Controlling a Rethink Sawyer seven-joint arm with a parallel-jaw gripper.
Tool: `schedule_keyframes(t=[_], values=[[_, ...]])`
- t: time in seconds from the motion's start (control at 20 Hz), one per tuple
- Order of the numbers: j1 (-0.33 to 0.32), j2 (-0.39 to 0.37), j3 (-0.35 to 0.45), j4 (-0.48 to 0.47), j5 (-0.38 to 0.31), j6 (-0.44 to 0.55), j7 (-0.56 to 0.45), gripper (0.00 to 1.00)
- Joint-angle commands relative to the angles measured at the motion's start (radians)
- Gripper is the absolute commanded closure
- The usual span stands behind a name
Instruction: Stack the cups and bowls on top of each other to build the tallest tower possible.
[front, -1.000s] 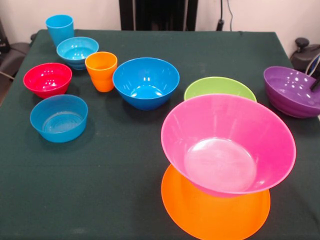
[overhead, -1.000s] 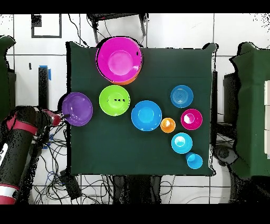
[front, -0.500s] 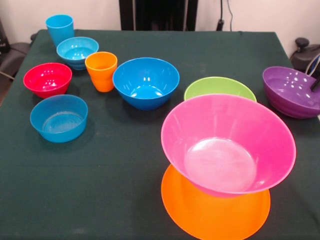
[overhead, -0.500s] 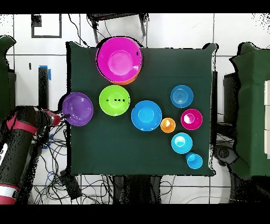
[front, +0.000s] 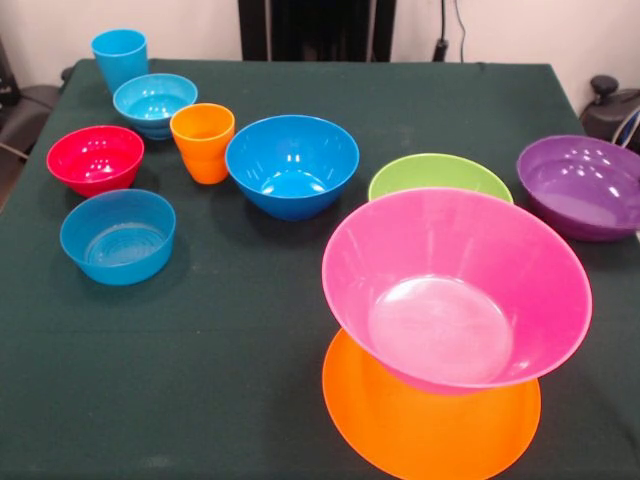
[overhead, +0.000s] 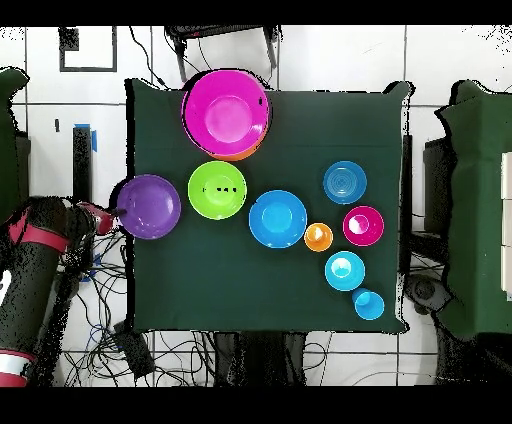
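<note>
A pink bowl (front: 455, 290) sits on a big orange bowl (front: 430, 425) at the near side, forming the tower (overhead: 226, 112). Behind it stands the green bowl (front: 440, 172). The purple bowl (front: 583, 185) rests at the right table edge. My gripper (overhead: 112, 216) is at the purple bowl's (overhead: 149, 206) outer rim in the overhead view; whether it grips the rim does not show. The large blue bowl (front: 292, 165), orange cup (front: 202, 142), light blue cup (front: 120, 57), red bowl (front: 95, 158) and two small blue bowls (front: 154, 102) (front: 118, 235) stand apart at the left.
The red and black arm (overhead: 40, 265) lies off the table's edge beside the purple bowl in the overhead view. Cables run over the floor around the dark green table (overhead: 200, 290).
The purple bowl has slid a little inward from the table edge and now sits level instead of tilted. The gripper followed it. Nothing else moved.
</note>
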Motion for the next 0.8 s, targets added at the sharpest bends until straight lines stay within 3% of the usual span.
schedule_keyframes(t=[0.05, 0.2, 0.8], values=[[-0.053, 0.005, 0.117, 0.005, -0.018, -0.008, 0.084, 1.00], [-0.074, -0.021, 0.130, 0.021, -0.030, 0.010, 0.035, 1.00], [-0.145, -0.257, 0.179, 0.219, -0.104, 0.038, -0.165, 1.00]])
